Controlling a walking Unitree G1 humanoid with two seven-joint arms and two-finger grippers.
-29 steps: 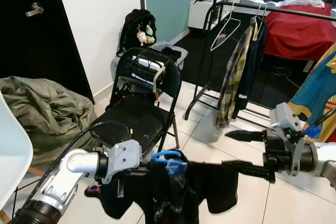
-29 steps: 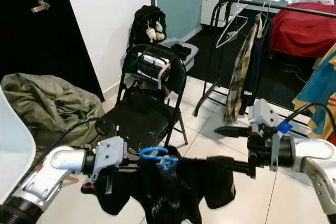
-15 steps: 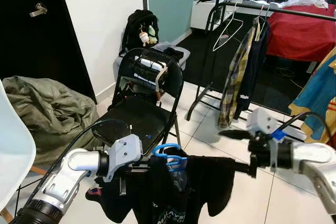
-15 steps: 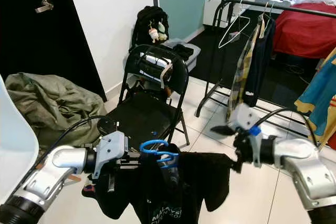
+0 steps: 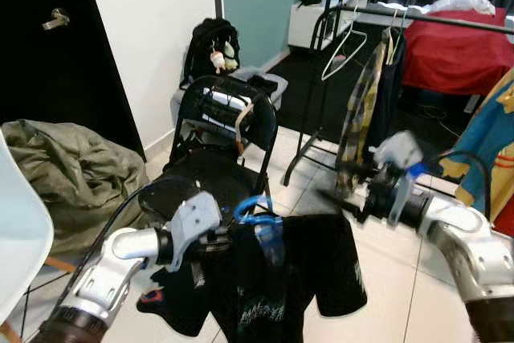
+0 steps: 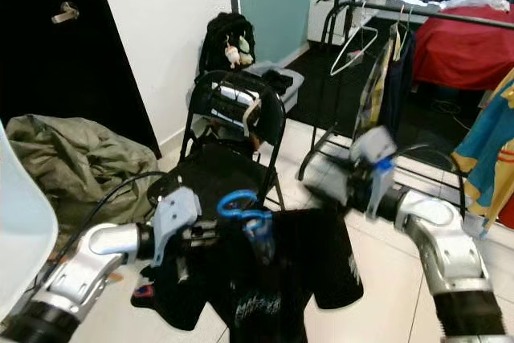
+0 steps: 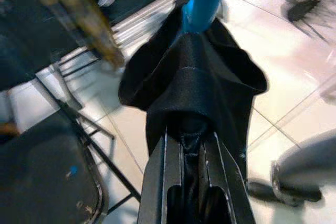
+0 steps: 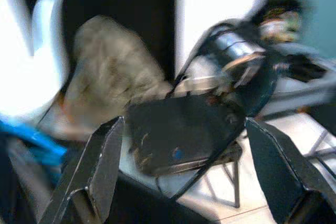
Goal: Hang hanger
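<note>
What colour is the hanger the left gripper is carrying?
Blue hanger, with a black garment draped over it; clearest in the right eye view.

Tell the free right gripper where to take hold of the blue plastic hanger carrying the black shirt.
Grip the blue plastic hanger at its shoulder arm under the black shirt, on the robot's right, coming in from that side. The left gripper already clamps the other shoulder, and the hook stands bare on top and should stay free for the rail. The right gripper is open nearby.

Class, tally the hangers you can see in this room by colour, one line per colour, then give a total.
Blue hangers: 1, the blue hanger carrying the black shirt, held by the left gripper.
White hangers: 1, the white hanger on the clothes rail.
Colour unclear: 2, the hangers holding the plaid shirt and the dark garment on the rail.
Total: 4
</note>
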